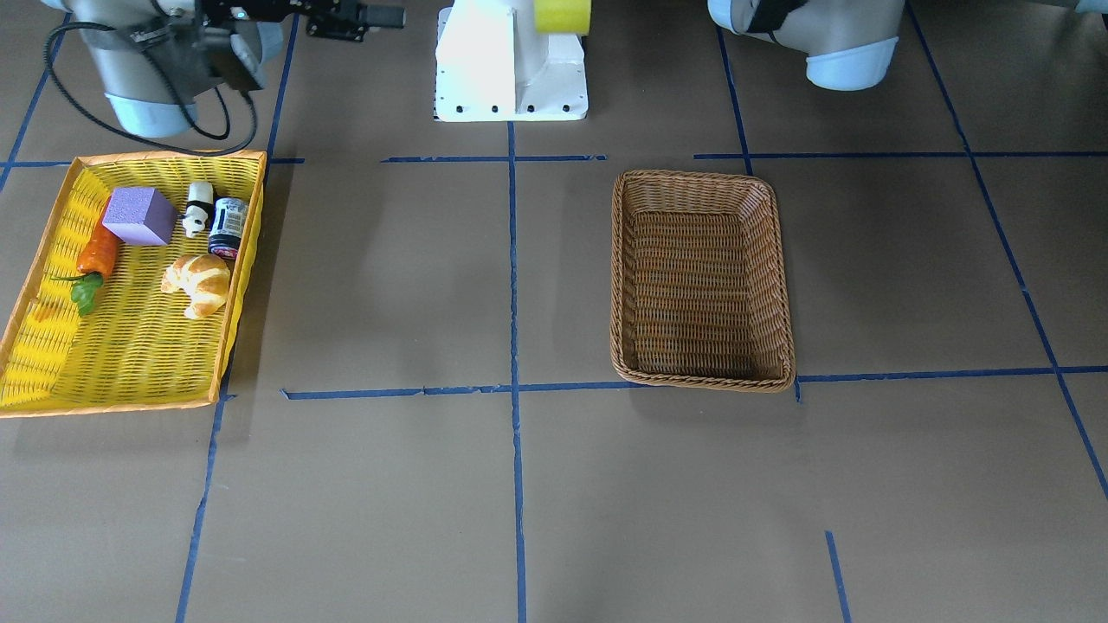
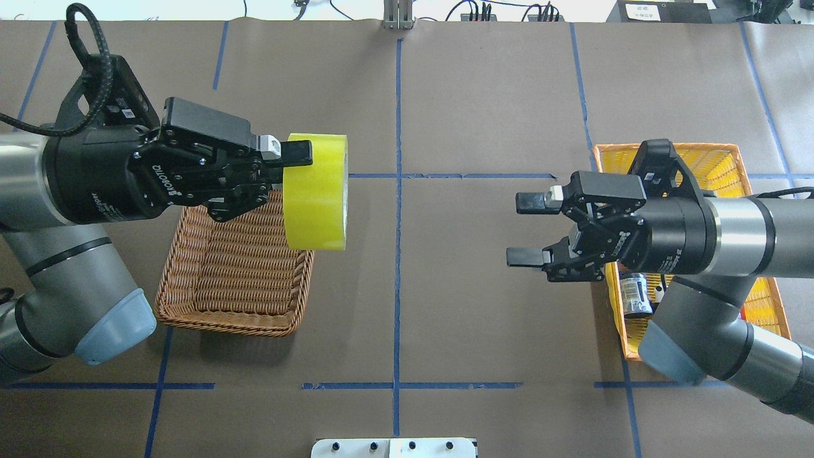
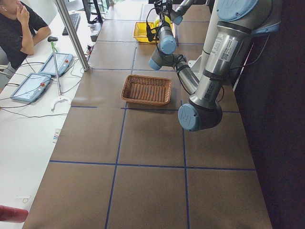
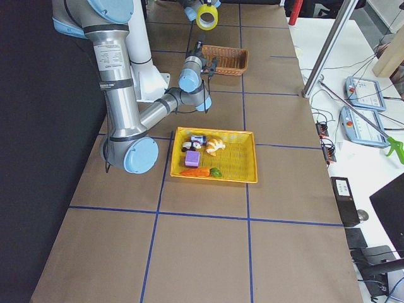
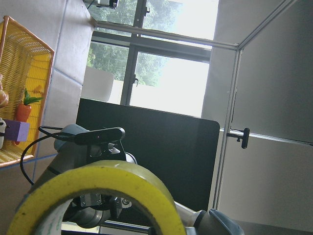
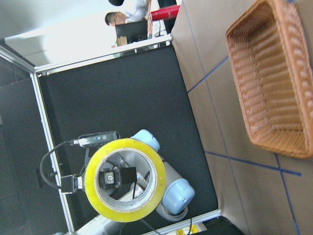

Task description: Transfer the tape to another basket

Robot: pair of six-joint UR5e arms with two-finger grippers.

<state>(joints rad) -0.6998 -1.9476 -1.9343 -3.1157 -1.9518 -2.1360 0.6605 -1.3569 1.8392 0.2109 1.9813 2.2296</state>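
Pinching the tape [image 2: 316, 191] by its wall, left fingers [image 2: 294, 153] hold it on edge, axis pointing at spread right fingers [image 2: 531, 202].

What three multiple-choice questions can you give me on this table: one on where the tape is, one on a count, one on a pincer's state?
1. Where is the tape?
A) in the right pincer
B) in the yellow basket
C) in the left pincer, up in the air

2. How many things lie in the yellow basket?
A) two
B) five
C) eight

3. The right pincer is:
A) open and empty
B) shut on a cup
C) shut on the tape

Answers:
1 C, the left pincer grips it aloft.
2 B: carrot, purple block, panda, can, croissant.
3 A, its jaws stand apart with nothing between.
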